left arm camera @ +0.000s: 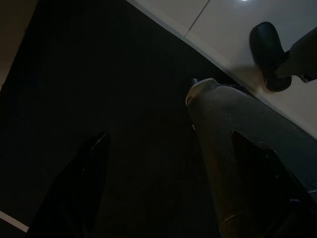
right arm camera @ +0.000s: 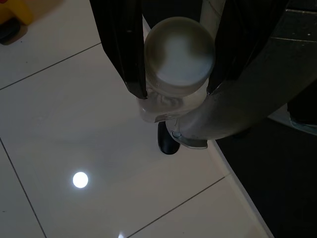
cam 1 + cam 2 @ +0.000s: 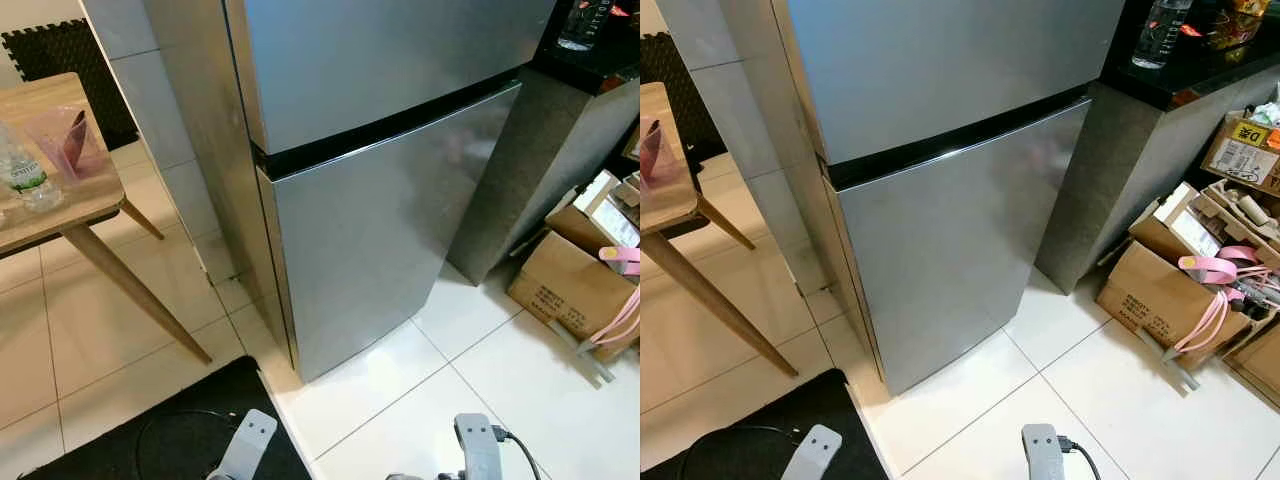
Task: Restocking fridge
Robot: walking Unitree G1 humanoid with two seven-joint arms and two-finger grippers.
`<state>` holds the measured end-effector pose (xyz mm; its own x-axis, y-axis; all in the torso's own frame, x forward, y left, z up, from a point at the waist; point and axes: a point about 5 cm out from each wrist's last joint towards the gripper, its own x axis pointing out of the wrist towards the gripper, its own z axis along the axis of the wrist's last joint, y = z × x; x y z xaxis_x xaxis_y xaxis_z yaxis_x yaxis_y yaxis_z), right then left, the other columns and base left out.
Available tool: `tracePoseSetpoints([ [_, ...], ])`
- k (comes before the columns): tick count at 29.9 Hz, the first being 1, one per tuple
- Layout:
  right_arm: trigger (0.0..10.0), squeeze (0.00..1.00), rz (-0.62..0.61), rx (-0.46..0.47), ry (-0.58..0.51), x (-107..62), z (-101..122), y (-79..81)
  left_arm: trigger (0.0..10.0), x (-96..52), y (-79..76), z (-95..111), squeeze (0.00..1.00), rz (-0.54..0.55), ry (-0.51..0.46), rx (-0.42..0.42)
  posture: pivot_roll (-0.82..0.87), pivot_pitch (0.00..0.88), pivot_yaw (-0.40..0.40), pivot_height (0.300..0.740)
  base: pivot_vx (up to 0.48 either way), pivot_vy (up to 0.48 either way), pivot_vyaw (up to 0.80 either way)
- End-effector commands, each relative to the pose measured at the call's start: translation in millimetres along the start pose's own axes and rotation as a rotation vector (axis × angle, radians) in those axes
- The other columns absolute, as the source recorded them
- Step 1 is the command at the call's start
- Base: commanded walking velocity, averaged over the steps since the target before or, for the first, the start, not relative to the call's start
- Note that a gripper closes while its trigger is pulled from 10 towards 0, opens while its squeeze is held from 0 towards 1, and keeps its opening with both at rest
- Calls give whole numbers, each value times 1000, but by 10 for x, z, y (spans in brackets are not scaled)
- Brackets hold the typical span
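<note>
The silver fridge [image 3: 380, 230] stands before me with its upper door [image 3: 380, 60] and lower door [image 3: 370, 240] both closed. In the right wrist view my right gripper [image 2: 174, 90] hangs low over the white tiles, shut on a clear bottle [image 2: 178, 49] with a pale round cap, seen end-on. My left gripper [image 1: 168, 135] hangs over the black mat [image 1: 99, 74] in deep shade, its two fingers apart with nothing between them. The silver forearms [image 3: 245, 445] show at the bottom edge of the eye views.
A wooden table [image 3: 70, 200] at the left carries a water bottle [image 3: 25, 180] and a pink cup [image 3: 65, 140]. Cardboard boxes [image 3: 570, 285] with pink cords sit on the floor at the right. A dark counter [image 3: 1200, 70] beside the fridge holds another bottle [image 3: 1160, 35].
</note>
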<state>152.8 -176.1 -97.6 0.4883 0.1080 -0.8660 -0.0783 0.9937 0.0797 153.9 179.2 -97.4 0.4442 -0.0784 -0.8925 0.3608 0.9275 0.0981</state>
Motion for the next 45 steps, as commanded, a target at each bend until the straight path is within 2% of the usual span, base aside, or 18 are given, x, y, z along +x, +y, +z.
tracePoseSetpoints([
  [1,10000,0,14,6,30,-3,-78,39,10000,-1,-74,-84,0,-23,36,-1,-31,68,-9,740,0,0,0],
  [45,10000,0,16,14,30,-4,-84,45,10000,-4,-70,-97,0,-22,39,1,-31,74,-9,740,0,0,0],
])
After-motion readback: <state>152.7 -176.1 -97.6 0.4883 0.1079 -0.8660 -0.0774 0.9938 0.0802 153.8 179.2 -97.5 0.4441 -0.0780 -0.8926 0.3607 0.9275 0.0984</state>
